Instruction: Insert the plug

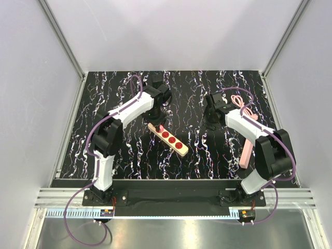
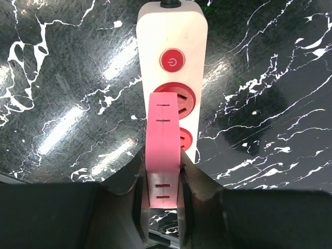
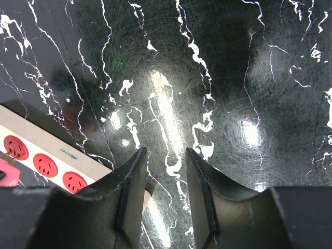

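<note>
My left gripper (image 2: 162,174) is shut on a pink boxy plug (image 2: 163,135), its jaws pressed against the plug's two sides. The plug hangs over the cream power strip (image 2: 171,31), covering the red socket (image 2: 182,96) just past the round power button (image 2: 173,61). In the right wrist view the plug's (image 3: 4,174) metal pins reach that socket; how deep they sit is unclear. The strip (image 1: 174,141) lies diagonally mid-table, with the left gripper (image 1: 157,124) at its far end. My right gripper (image 1: 211,116) hovers open and empty over bare marble to the strip's right, fingers (image 3: 136,171) apart.
A coiled pink cable (image 1: 239,99) and a long pink bar (image 1: 247,151) lie at the right side under the right arm. White walls close in the table on three sides.
</note>
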Robot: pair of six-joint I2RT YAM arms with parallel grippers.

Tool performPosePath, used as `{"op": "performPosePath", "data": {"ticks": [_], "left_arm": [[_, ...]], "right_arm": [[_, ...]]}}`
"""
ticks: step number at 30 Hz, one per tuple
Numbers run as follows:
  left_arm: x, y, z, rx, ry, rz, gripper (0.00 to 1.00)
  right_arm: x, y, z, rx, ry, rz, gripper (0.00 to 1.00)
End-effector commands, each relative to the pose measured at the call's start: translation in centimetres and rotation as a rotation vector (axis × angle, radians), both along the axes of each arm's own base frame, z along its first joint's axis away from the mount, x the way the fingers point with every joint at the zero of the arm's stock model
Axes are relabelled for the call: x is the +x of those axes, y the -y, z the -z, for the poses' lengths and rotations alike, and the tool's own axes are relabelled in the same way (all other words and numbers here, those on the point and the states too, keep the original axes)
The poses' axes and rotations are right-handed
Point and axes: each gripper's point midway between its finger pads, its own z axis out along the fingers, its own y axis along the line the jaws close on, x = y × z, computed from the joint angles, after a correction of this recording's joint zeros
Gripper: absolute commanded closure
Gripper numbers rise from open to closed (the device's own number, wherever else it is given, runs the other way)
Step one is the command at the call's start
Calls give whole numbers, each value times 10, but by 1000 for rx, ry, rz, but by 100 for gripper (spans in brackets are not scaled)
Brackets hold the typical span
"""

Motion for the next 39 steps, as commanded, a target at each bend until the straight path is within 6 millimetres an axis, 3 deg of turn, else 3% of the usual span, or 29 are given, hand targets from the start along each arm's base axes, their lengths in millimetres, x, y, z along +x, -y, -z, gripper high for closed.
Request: {"op": "performPosePath", "data": {"ticks": [1,22,39], "left_arm": [[2,-2,-17,-14,42,-15,100],[-3,4,-1,-34,-9,-13,100],[-5,-8,19,-11,-27,-37,100]], "right_arm": [[4,4,-5,-17,30,8,57],[6,4,-8,-21,39,8,57],[4,8,-9,-32,44,11,57]]}}
